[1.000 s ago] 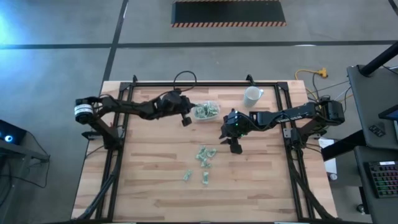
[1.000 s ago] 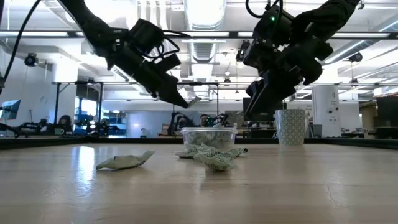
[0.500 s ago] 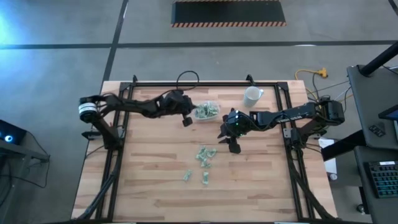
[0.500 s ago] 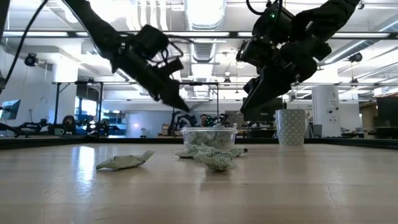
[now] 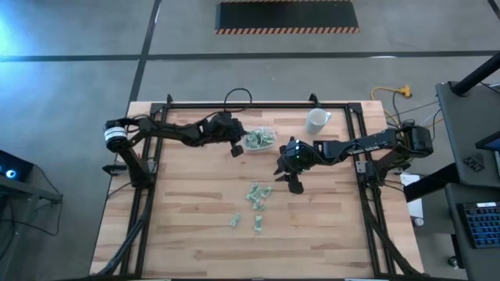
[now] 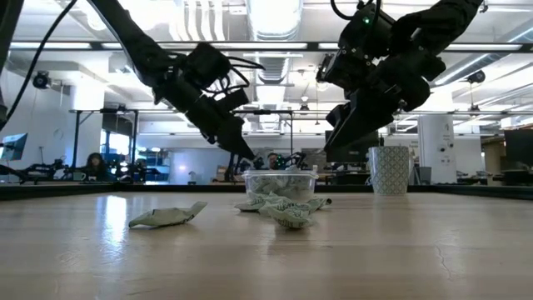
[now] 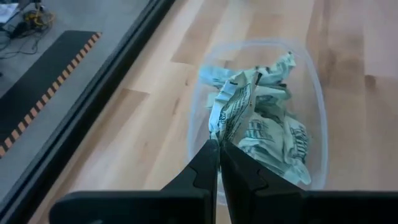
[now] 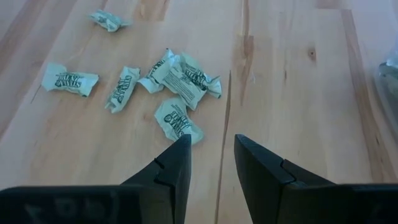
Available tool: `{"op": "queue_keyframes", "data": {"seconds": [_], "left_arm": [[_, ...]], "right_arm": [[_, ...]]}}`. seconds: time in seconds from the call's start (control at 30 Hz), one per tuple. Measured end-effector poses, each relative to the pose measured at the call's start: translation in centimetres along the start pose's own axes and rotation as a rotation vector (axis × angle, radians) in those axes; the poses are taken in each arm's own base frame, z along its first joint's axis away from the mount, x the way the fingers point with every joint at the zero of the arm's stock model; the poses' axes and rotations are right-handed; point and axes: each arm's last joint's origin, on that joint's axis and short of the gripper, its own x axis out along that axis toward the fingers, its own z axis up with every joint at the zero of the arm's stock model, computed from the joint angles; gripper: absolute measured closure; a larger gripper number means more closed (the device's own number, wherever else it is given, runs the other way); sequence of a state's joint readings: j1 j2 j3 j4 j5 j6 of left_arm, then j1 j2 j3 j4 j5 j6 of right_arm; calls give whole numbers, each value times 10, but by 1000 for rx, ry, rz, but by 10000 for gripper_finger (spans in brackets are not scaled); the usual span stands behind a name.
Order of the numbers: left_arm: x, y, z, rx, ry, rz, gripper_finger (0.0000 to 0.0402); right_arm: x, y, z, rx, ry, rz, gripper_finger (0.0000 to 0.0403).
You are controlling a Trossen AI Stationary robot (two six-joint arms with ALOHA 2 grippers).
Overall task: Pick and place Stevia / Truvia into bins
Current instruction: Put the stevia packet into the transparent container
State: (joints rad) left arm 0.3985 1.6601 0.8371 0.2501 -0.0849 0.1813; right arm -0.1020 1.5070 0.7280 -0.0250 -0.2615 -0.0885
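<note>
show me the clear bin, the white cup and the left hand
bin point(image 5: 261, 140): high view, on its rim over the packets inside.
cup point(image 5: 316, 121): high view, on the cup's open top.
left hand point(image 7: 219, 147): left wrist view, at the shut fingertips pinching a packet over the bin.

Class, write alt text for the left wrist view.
The left gripper, its fingers shut on a sweetener packet, holds it over a clear container already filled with green-and-white packets, on a wooden table.
</note>
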Motion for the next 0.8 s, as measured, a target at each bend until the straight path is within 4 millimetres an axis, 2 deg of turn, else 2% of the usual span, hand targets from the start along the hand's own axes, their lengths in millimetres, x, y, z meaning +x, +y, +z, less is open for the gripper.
{"op": "queue_keyframes", "data": {"seconds": [0.13,0.2,0.47,0.63,0.8], "left_arm": [[3,-1,-3,12,18,-12,399],[5,-2,-5,19,22,-34,383],[5,-1,-5,13,22,1,264],[-7,-2,5,12,-10,-10,221],[-27,-14,14,12,-27,-106,212]], "right_arm": [[0,0,0,-1,-3,0,289],[0,0,0,-1,-2,0,289],[0,0,0,2,-2,0,289],[1,1,-2,13,-2,1,289],[16,6,-9,-21,-2,24,289]]}}
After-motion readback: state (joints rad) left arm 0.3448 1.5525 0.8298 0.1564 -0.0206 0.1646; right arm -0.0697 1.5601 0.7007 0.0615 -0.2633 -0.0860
